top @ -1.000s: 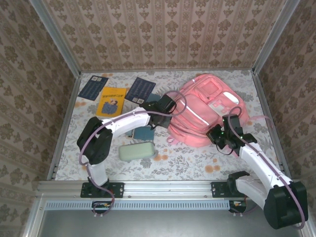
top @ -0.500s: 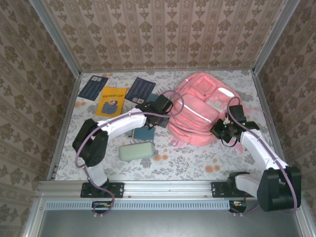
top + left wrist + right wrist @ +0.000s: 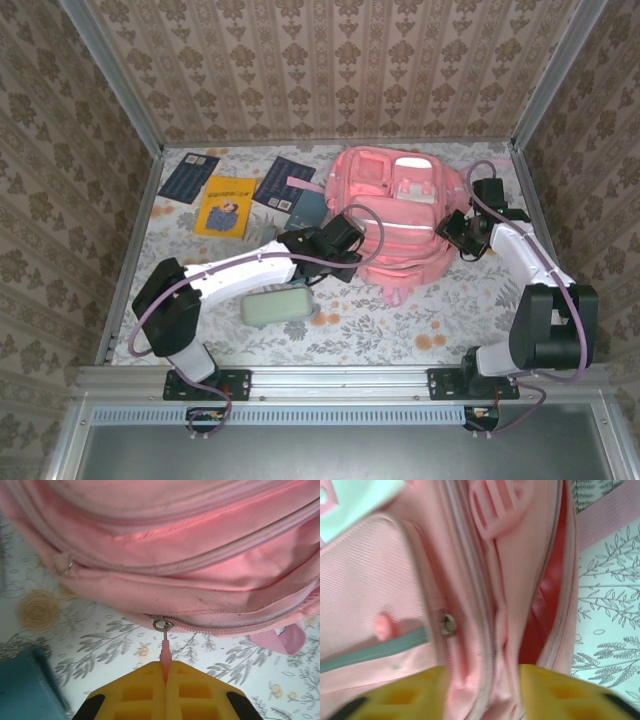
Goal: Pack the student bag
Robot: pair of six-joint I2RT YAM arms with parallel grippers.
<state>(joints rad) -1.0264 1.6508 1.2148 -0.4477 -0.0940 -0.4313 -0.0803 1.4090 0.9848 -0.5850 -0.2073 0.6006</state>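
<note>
The student bag [image 3: 400, 215] lies beyond the green pencil case [image 3: 278, 306] and to its right, long axis running front to back. The left gripper [image 3: 165, 667], on the case side, pinches the bag's zip pull [image 3: 164, 655]. The right gripper [image 3: 482, 674], on the far side, stands spread over a fabric fold.

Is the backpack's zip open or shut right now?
Partly open: in the right wrist view the backpack gapes along one zip, showing dark red lining. The left gripper pinches a zip pull.
</note>
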